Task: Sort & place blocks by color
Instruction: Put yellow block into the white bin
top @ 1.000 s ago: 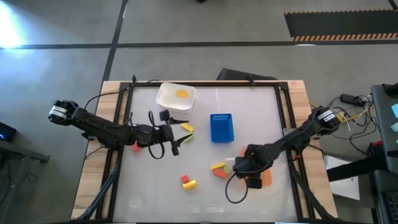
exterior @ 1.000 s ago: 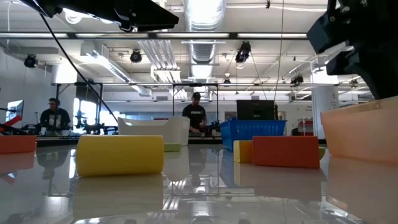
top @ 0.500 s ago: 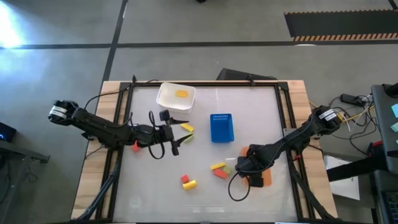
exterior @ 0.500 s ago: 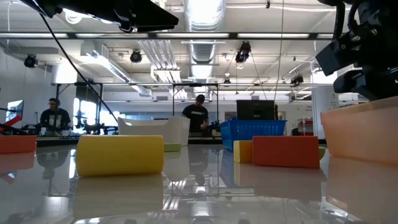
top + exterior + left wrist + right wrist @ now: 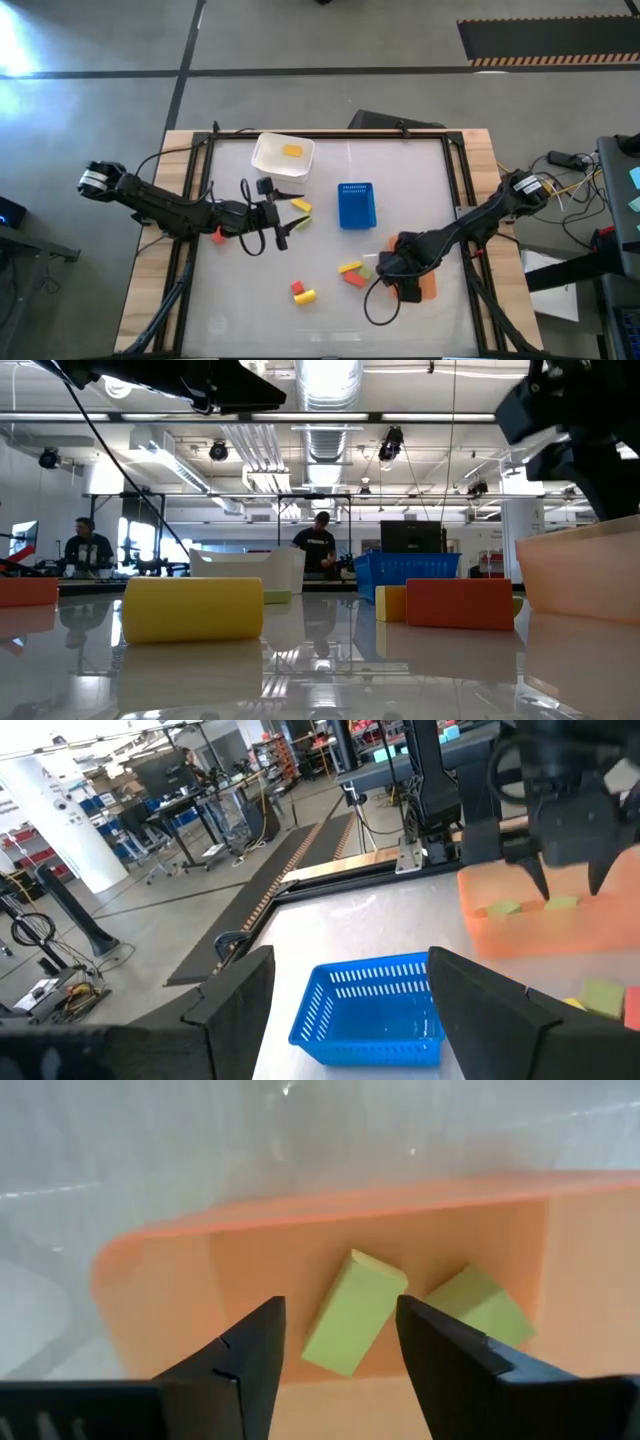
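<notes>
Now | right pincer (image 5: pixel 335 1370) spread, empty, raised slightly over orange tray (image 5: pixel 150 1280) | green blocks (image 5: pixel 352 1325) unmoved

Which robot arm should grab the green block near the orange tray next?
Probably the right gripper: it hangs open over the orange tray, right beside that green block. The left gripper is open too, but sits across the table.

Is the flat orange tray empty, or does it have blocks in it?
Not empty. The flat orange tray holds two light green blocks, seen between the open right gripper fingers.
</notes>
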You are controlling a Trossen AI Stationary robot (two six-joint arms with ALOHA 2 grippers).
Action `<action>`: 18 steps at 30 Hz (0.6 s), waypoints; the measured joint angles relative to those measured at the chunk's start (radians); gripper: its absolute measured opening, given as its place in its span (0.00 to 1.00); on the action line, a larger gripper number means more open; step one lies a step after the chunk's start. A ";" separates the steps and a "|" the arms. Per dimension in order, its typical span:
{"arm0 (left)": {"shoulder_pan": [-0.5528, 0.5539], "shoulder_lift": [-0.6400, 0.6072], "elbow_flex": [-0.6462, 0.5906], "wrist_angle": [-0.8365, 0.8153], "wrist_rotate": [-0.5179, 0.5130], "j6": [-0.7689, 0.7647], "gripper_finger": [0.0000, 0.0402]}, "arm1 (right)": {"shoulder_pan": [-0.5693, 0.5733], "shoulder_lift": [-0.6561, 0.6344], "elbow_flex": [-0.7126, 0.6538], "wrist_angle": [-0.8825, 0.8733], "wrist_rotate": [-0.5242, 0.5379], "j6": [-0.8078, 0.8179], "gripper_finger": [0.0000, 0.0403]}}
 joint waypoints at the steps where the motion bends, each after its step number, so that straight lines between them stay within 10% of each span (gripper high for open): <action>1: 0.000 0.000 0.000 -0.006 0.000 0.000 0.61 | 0.000 0.000 0.017 -0.012 0.012 0.000 0.44; 18: 0.000 0.000 -0.081 -0.038 0.000 -0.179 0.61 | 0.000 -0.181 0.100 -0.046 0.326 -0.040 0.31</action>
